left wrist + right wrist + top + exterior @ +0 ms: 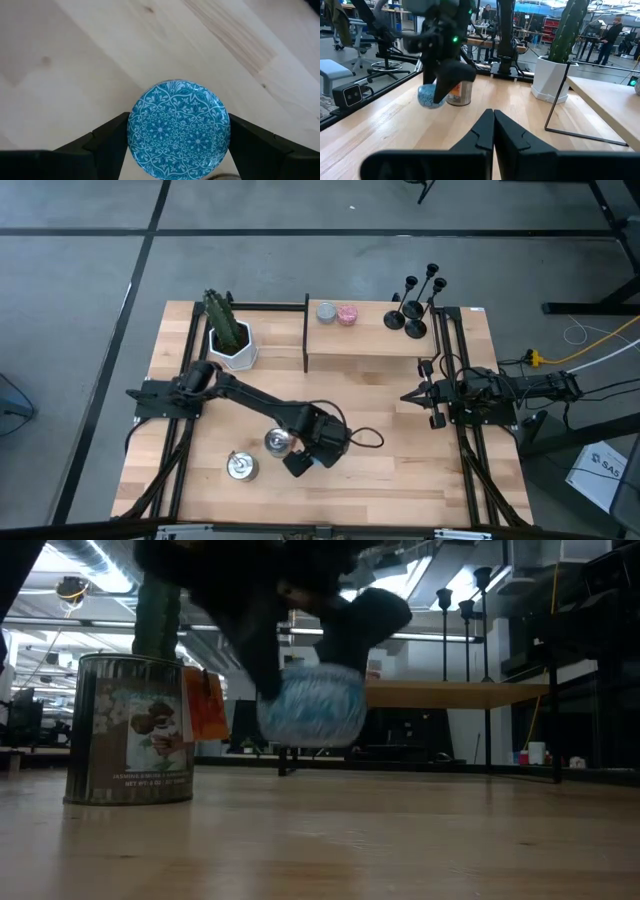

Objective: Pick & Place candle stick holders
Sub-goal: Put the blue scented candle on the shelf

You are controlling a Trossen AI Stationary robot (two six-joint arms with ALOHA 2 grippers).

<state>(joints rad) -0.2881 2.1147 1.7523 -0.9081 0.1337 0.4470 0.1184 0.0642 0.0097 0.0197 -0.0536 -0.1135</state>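
Note:
Three black candle stick holders (412, 308) stand on their round bases at the table's far right; their cup tops show in the low view (466, 608). No gripper is near them. My left gripper (298, 461) is near the table's front middle, shut on a round blue patterned tin (179, 131), which also shows in the low view (310, 706) and the right wrist view (427, 95). My right gripper (408, 396) is shut and empty at the table's right side; its fingers (493, 131) are closed together. My left gripper pinches the blue tin between its two fingers, one on each side of the tin's round wall (131, 135). The fingers (107, 140) come from above, slanting down. The tin is lifted clear of the table, its patterned top facing the wrist.
Two silver tins (240, 467) (277, 442) stand next to the left gripper; one shows labelled in the low view (130, 730). A potted cactus (228, 332) stands far left. A raised wooden shelf (370, 345) carries small round candles (336, 313). Bare wood lies at the front right.

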